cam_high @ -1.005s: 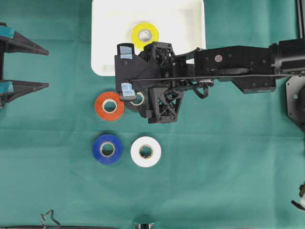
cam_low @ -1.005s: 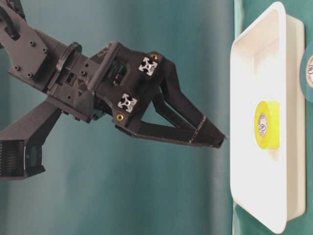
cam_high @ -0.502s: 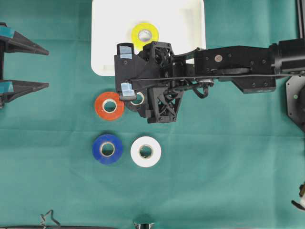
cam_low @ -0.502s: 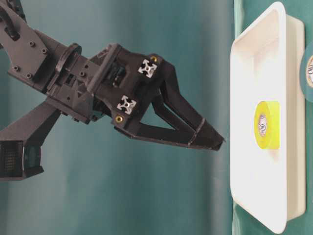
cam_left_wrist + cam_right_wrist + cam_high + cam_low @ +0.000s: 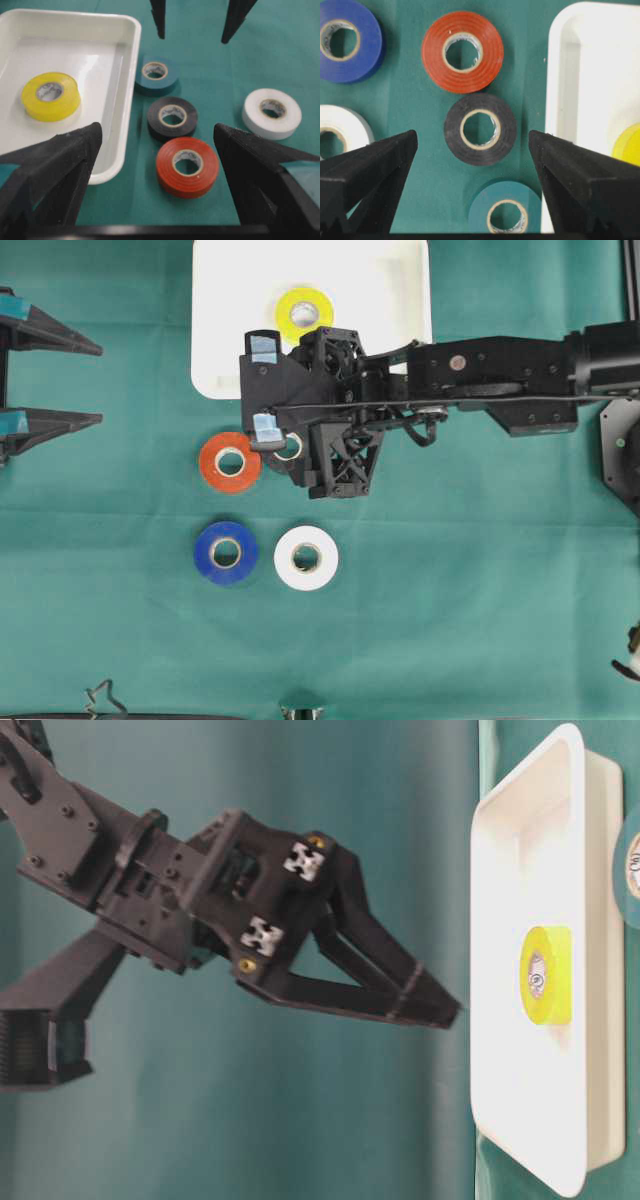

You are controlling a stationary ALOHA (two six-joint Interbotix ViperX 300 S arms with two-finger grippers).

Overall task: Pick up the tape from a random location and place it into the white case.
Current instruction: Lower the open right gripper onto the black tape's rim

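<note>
Hovering wide open and empty, the right gripper [image 5: 472,150] straddles the black tape [image 5: 480,129], crowded by red tape [image 5: 462,52], teal tape [image 5: 506,207] and the white case [image 5: 557,100].

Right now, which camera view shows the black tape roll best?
The right wrist view: the black tape roll lies whole and centred between the open right hand's fingers. The left wrist view shows it smaller. Overhead, the arm hides part of it; table-level misses it.
</note>
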